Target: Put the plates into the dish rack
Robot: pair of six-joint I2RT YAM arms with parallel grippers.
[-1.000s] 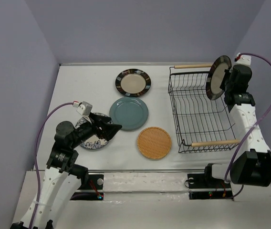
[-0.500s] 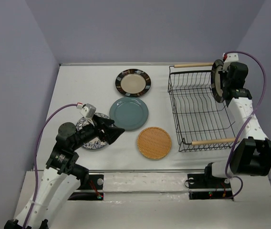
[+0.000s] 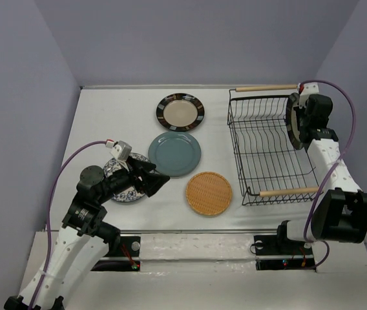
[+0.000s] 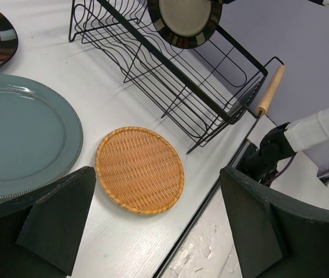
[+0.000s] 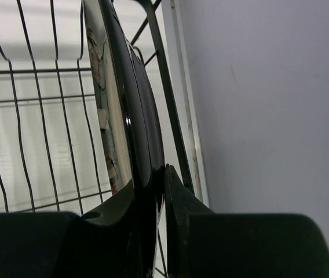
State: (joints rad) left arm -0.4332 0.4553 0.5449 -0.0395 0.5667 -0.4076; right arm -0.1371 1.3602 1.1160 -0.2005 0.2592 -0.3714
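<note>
I run two arms with white shells and black joint housings. My left arm [image 3: 73, 248] and right arm [image 3: 331, 165] each trail a purple cable [image 3: 57, 187] to a small white plug at the wrist. In its wrist view, my left gripper [image 3: 155, 177] has matte black wedge fingers [image 4: 57, 223] at 7 and 4 o'clock. Overhead, at 6 o'clock, my black bases [image 3: 126, 247] show tiny red and green lights.

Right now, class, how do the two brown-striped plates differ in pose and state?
The far striped plate lies flat on the table, untouched; the held striped plate stands on edge at the dish rack, pinched by the right claw. Both are cream with dark striped rims.
</note>
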